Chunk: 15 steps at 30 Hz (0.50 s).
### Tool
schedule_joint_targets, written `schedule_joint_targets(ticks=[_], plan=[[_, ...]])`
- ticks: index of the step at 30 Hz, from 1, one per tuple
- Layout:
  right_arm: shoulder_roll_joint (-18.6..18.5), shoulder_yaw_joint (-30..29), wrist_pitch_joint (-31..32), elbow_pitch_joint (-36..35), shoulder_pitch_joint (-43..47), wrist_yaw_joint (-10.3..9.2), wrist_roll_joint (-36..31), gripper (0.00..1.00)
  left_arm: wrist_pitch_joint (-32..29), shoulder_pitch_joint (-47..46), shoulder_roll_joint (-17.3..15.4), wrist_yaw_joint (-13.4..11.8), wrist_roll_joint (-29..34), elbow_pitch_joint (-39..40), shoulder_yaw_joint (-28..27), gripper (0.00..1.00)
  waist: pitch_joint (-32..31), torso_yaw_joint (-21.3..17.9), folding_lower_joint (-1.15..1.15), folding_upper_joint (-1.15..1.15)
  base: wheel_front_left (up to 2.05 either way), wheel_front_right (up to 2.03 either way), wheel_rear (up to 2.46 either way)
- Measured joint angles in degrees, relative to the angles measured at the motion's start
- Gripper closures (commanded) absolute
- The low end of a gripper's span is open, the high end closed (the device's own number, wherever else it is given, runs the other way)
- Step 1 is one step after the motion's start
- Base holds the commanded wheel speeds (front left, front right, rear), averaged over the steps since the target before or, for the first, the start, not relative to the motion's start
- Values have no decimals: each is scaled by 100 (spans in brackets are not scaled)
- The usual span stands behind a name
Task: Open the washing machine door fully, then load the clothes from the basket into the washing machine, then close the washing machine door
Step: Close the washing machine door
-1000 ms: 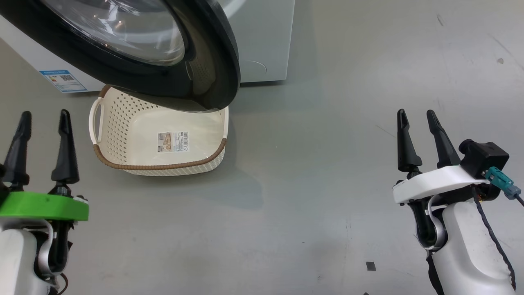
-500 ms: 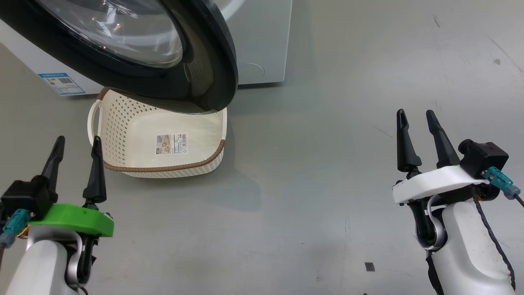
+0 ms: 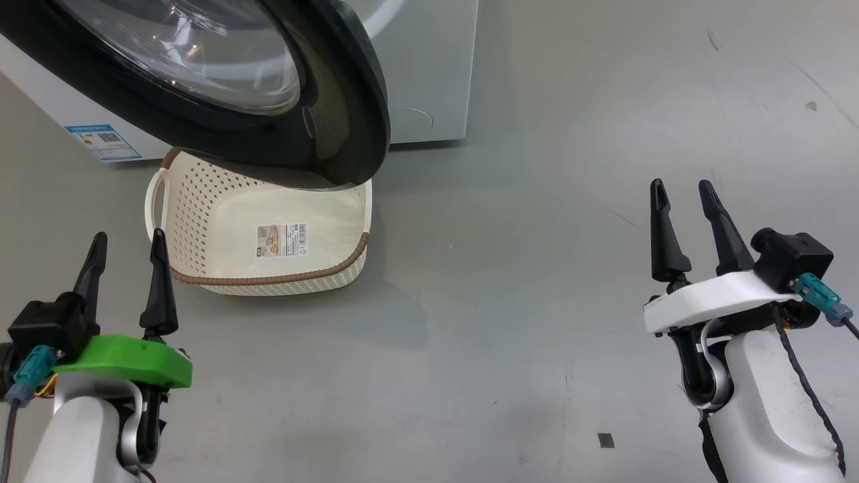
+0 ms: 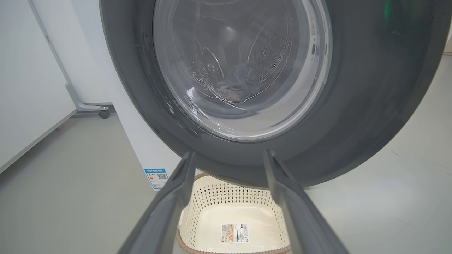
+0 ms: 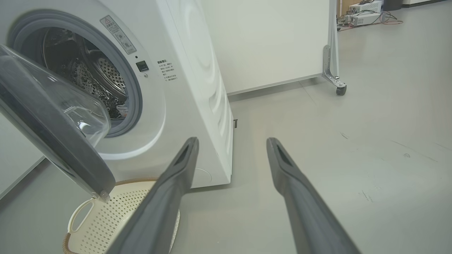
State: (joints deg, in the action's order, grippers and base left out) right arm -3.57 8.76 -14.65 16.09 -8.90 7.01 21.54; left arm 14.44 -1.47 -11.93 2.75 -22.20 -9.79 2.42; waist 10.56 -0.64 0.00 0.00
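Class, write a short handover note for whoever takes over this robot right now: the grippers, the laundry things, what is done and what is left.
Left gripper: open, empty, near the basket.
Right gripper: open, empty, over bare floor to the right.
Washing machine door: swung open, overhanging the basket.
Basket: empty apart from its label sticker.
Clothes: what looks like fabric lies in the drum, seen through the door.
Done: door opened; loading apparently finished.
Left: close the door.
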Motion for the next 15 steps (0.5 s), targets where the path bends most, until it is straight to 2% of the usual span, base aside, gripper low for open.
schedule_joint_targets(ticks=[15], plan=[[-36, 67, 0, 8, 1, 1, -160, 0, 0, -6, 181, -24, 231, -56, -163, 0, -56, 29, 0, 0, 0, 0, 0]])
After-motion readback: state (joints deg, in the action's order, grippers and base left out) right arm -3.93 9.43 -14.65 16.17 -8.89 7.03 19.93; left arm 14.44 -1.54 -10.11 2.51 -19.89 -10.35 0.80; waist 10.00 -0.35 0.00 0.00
